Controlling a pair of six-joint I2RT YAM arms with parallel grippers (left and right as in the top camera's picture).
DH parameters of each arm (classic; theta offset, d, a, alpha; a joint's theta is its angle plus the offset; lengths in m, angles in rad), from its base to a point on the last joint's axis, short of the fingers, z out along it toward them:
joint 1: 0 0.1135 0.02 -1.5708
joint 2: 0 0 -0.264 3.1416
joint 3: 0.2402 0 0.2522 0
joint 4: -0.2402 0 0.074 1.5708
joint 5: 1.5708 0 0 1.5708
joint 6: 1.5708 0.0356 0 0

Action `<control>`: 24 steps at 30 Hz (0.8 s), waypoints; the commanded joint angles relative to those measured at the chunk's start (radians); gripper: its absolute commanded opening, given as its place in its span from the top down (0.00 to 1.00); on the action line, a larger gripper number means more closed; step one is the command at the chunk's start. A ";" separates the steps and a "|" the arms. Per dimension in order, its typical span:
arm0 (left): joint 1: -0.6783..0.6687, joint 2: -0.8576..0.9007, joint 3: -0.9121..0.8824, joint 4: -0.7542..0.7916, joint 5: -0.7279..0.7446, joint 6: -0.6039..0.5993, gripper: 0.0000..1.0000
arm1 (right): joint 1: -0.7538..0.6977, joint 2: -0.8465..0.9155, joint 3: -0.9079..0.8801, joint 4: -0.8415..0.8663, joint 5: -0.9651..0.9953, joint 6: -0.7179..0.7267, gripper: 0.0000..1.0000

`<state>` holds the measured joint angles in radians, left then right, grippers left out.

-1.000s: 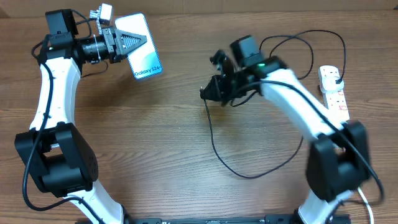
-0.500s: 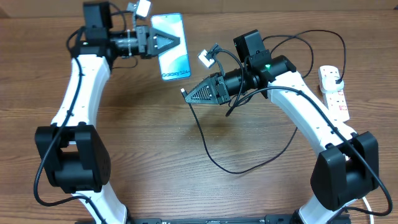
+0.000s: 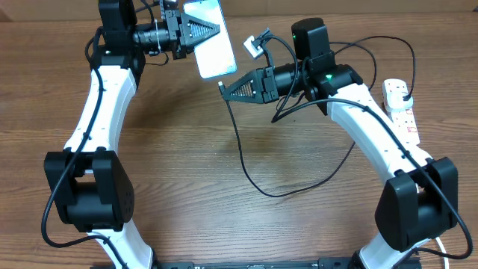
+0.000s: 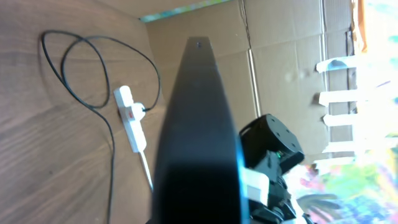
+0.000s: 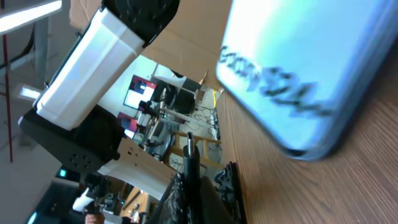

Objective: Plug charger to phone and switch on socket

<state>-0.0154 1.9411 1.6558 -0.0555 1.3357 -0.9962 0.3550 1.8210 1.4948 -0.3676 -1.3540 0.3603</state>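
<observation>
— Left gripper (image 3: 218, 28), from overhead?
— Clamped on phone (image 3: 215, 56), screen up, held over far side of table (image 3: 172, 164).
— And right gripper (image 3: 224, 87)?
— Pinched on charger (image 3: 246, 164) right at its tip, aimed at phone's bottom edge; near, not touching. Hangs from there, loops across the wood and runs back to socket (image 3: 400, 110) at the right edge, white plug seated in it.
— Left wrist view?
— Mostly blocked by one dark finger (image 4: 199, 124) up the middle. Cannot tell the grip from here. Beyond it, socket (image 4: 132, 118) flat on the wood, with thin black cable curling beside it.
— Right wrist view?
— Shows charger (image 5: 190, 149) tip standing up between dark fingers (image 5: 177, 196), squeezed tight. Phone (image 5: 298, 68) big and blurred at upper right, dark lettering along its near edge. Clear gap between tip and phone
</observation>
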 commanded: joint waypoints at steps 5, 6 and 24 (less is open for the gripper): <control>0.000 -0.046 0.016 0.008 0.071 -0.116 0.96 | -0.021 0.002 0.004 0.008 0.011 0.066 0.96; -0.005 -0.046 0.016 0.008 0.063 -0.132 0.96 | -0.021 0.002 0.004 0.008 0.026 0.078 0.96; -0.006 -0.045 0.016 0.050 -0.035 -0.093 0.96 | -0.021 0.002 0.004 0.018 0.004 0.085 0.96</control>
<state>-0.0490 1.9411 1.6558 -0.0429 1.3094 -1.1221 0.3401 1.8225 1.4948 -0.3557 -1.3197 0.4446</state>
